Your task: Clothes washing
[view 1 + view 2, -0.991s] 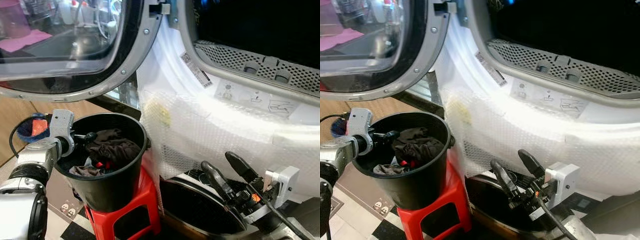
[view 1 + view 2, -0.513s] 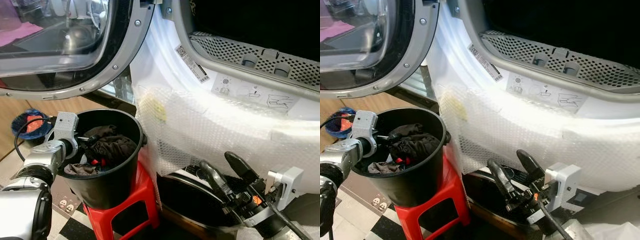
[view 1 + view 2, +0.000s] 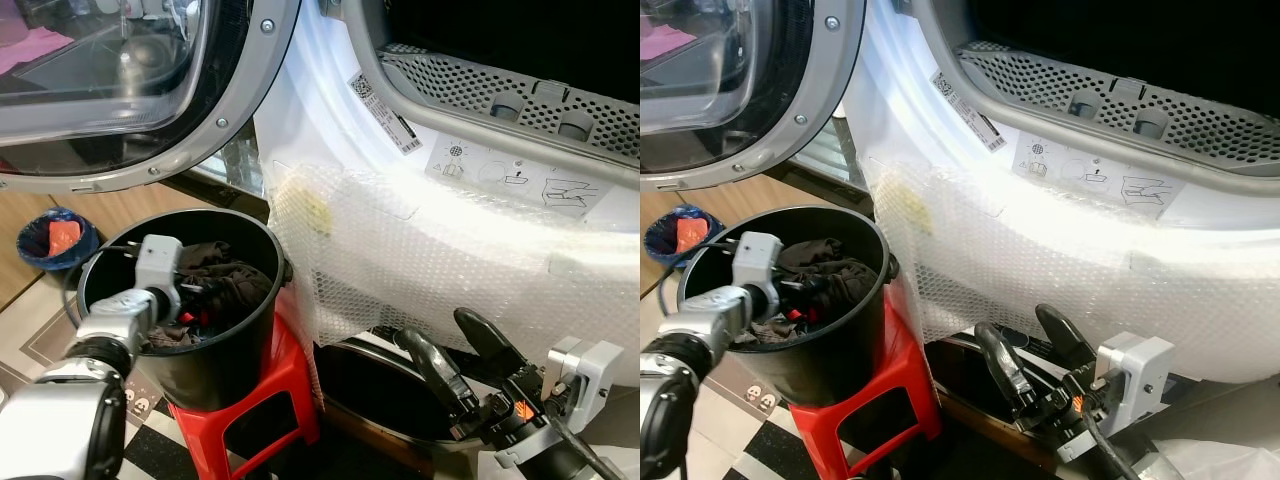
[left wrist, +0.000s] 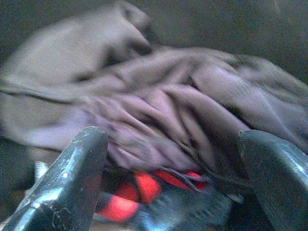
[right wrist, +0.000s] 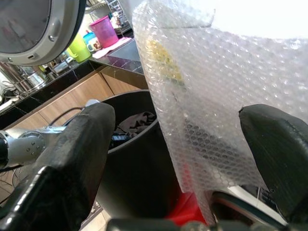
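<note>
while the bucket (image 3: 215, 365) stands upright, the spread left pincer (image 4: 168, 159) hovers over clothes (image 3: 225, 285).

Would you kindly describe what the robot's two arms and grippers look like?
Both arms are silver metal. The left gripper has a light grey wrist block and a thin black cable. The right gripper has two long, glossy black fingers, a light grey block, a small orange mark and a black cable.

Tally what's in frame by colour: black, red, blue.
Black: 1, bucket
Black: 2, left gripper and right gripper
Red: 1, stool
Blue: 1, small bin
Total: 5
</note>
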### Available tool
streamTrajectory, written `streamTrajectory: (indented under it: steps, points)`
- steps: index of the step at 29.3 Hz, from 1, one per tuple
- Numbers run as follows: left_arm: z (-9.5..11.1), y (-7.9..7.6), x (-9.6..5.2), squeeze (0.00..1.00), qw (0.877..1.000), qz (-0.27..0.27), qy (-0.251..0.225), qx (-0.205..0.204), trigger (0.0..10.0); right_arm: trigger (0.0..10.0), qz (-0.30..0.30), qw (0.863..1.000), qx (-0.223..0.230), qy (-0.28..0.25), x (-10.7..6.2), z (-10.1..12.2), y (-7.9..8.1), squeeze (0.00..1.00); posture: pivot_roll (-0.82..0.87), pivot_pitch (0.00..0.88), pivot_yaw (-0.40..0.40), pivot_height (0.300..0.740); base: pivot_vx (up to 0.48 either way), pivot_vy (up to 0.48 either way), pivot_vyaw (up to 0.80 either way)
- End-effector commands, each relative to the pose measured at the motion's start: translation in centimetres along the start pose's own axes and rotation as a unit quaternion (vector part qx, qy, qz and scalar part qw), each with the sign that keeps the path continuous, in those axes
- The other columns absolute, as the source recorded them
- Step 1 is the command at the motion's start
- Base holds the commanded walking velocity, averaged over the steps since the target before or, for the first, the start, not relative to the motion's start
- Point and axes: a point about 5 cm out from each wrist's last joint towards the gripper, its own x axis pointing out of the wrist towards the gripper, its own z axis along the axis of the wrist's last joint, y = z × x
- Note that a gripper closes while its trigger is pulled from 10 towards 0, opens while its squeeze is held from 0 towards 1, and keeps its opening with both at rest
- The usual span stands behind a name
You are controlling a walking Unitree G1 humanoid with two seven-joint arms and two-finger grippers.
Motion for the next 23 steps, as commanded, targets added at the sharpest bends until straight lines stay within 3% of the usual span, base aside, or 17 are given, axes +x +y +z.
streamTrajectory:
  steps: [1,6,12,23]
  points:
    - [-1.3,-0.3,0.0,0.0,1.0,-0.013,0.018,0.006,10.0,10.0,0.005,1.0,-0.003,0.002,-0.2,0.4,0.4,0.0,-0.19,0.31,-0.026,0.74,0.0,0.0,0.0]
    - [-2.1,-1.3,0.2,0.0,0.999,-0.04,0.028,0.018,10.0,10.0,0.004,1.0,-0.004,0.003,-0.2,0.5,0.2,0.0,-0.17,0.314,-0.02,0.74,0.0,0.0,0.0]
    - [-2.9,-2.2,0.2,0.0,0.992,-0.07,0.031,0.096,10.0,10.0,0.005,1.0,0.002,0.0,-0.1,0.4,0.3,0.0,-0.16,0.322,-0.015,0.74,0.0,0.0,0.0]
    - [-3.1,-1.2,-0.1,0.0,0.992,-0.056,0.036,0.105,10.0,10.0,0.004,1.0,0.005,-0.001,-0.1,0.7,0.2,0.0,-0.17,0.332,-0.021,0.74,0.0,0.0,0.0]
